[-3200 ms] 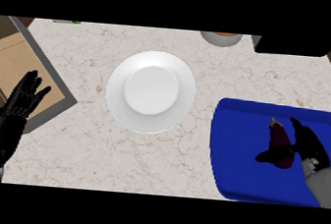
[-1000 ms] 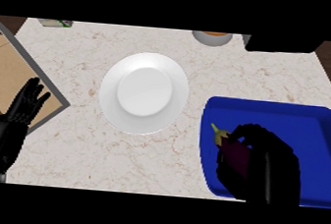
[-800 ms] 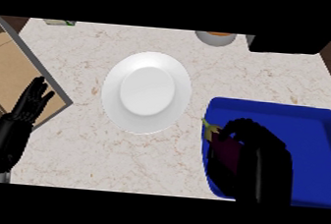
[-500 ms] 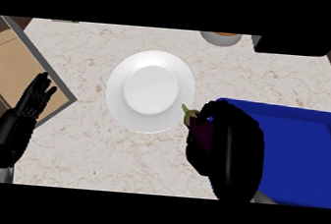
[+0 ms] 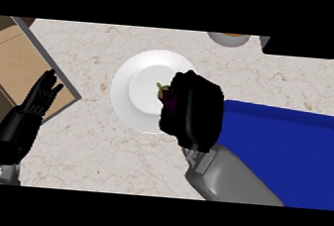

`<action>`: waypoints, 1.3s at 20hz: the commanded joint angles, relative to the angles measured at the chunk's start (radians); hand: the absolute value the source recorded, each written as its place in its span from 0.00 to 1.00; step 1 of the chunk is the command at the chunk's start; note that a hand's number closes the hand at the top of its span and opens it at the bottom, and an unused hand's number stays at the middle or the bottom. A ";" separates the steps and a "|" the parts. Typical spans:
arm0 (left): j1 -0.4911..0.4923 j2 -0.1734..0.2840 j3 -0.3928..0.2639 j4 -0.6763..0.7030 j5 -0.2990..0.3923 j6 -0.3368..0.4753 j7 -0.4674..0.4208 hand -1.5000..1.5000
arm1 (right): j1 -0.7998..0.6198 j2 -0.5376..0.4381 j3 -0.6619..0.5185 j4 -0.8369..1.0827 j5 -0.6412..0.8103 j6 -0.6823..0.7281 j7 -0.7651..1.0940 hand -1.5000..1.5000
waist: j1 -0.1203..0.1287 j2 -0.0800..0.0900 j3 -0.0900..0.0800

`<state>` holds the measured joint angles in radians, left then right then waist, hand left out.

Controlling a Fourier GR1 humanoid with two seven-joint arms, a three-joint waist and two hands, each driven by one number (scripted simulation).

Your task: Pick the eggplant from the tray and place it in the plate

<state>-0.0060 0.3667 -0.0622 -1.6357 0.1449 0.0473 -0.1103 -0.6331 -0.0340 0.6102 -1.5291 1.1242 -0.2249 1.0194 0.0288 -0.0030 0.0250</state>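
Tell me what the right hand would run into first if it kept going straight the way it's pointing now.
The right hand, curled round the eggplant, points toward the upper left, over the white plate. Going straight on, it would likely meet the plate's surface or far rim first, though its height above the plate is unclear.

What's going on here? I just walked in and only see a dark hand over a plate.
The robot's right hand is curled round a purple eggplant and holds it over the right side of the white plate on the counter. The blue tray it belongs to sits to the right, with nothing showing in the part in view. The eggplant is not yet let go. The left hand rests open at the left edge, fingers up.
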 commanded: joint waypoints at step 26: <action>-0.022 -0.057 -0.008 0.138 -0.023 -0.010 0.057 0.50 | -0.204 0.034 -0.186 0.481 -0.344 -0.839 -0.084 0.00 | 0.008 0.023 -0.024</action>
<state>-0.0521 0.3329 -0.0675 -1.6237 0.1141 0.0346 -0.0890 -0.8619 -0.0048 0.4423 -1.0198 0.8195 -0.8654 0.9309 0.0575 0.0083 0.0251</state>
